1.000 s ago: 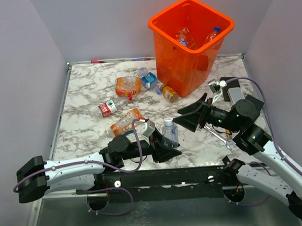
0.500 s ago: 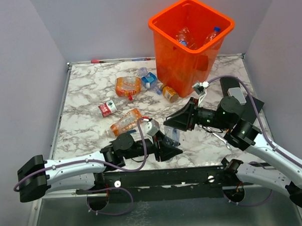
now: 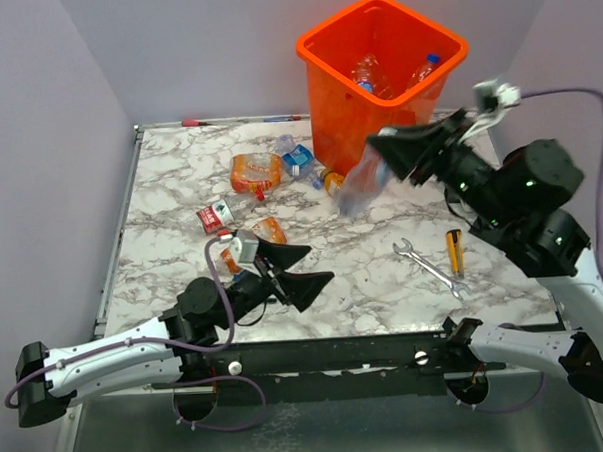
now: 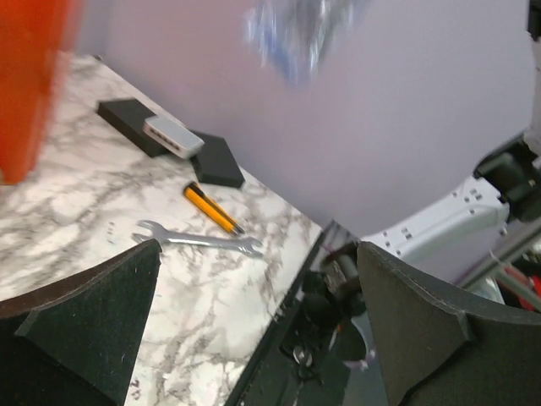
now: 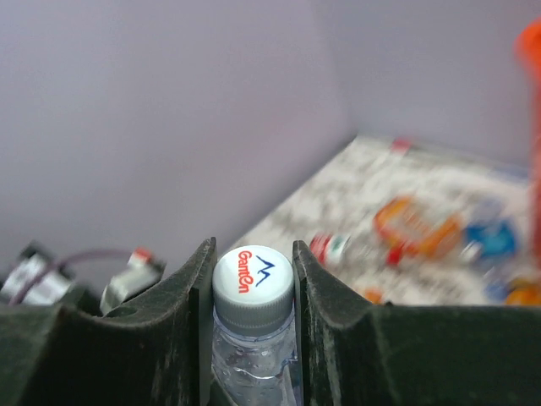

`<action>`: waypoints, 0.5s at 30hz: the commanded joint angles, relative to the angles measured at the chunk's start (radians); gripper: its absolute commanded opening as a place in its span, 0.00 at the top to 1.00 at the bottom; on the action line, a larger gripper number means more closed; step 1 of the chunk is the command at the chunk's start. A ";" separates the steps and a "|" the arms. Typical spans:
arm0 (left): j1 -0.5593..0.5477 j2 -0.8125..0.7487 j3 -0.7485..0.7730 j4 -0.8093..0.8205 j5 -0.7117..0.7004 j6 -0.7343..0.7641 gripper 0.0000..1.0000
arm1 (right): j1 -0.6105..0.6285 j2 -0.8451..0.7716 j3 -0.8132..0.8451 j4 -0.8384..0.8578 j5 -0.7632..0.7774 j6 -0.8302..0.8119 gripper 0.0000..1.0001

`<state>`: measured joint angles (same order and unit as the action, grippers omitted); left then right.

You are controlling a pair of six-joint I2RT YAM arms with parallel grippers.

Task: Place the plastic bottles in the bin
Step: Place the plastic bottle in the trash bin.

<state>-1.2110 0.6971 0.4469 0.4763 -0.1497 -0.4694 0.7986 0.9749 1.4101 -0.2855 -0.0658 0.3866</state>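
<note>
- We have the right gripper [image 3: 386,150] closed on one clear plastic bottle [image 3: 358,185], with a finger on each side of its neck just under the white cap [image 5: 253,272].
- That bottle hangs in the air, body slanting down and away from the fingers, in front of the orange bin [image 3: 363,133] and below its rim. It is not yet over the opening.
- We judge it light and thin-walled: the body would dent under a squeeze and the smooth plastic could slip. The neck and cap are the stiff part, so that is the sound place to hold.
- Held only at the neck, the body can swing, so we would carry it gently over the rim.
- Our left gripper [image 3: 321,264] is held well above the table [image 3: 179,181] with its fingers spread wide and nothing between them.
- More bottles lie on the marble: an orange-labelled one [image 3: 256,172], a blue-labelled one [image 3: 297,158] and a red-labelled one [image 3: 219,215]. At least two lie inside the bin.
- We leave the wrench [image 3: 428,265] alone.
</note>
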 commanded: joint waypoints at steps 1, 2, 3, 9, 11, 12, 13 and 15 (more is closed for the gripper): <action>0.001 -0.167 -0.064 -0.106 -0.225 0.019 0.01 | 0.002 0.119 0.198 0.143 0.542 -0.383 1.00; 0.001 -0.205 -0.076 -0.118 -0.240 0.012 0.01 | 0.001 0.149 0.211 0.264 0.614 -0.469 1.00; 0.001 -0.234 -0.085 -0.131 -0.255 0.006 0.01 | -0.003 0.189 0.234 0.383 0.659 -0.547 1.00; 0.001 -0.343 -0.083 -0.262 -0.305 -0.023 0.01 | -0.250 0.537 0.614 0.476 0.703 -0.533 1.00; 0.001 -0.347 -0.065 -0.300 -0.306 -0.022 0.01 | -0.360 0.641 0.715 0.447 0.693 -0.453 1.00; 0.001 -0.347 -0.056 -0.314 -0.306 -0.021 0.01 | -0.403 0.684 0.745 0.453 0.694 -0.434 1.00; 0.001 -0.346 -0.048 -0.325 -0.303 -0.018 0.01 | -0.437 0.726 0.769 0.457 0.696 -0.417 1.00; 0.001 -0.344 -0.040 -0.339 -0.297 -0.014 0.01 | -0.493 0.796 0.805 0.465 0.702 -0.391 1.00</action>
<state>-1.2110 0.3573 0.3668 0.2310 -0.4179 -0.4824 0.4065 1.6627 2.1372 0.1726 0.5655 -0.0746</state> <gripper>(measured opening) 0.991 0.348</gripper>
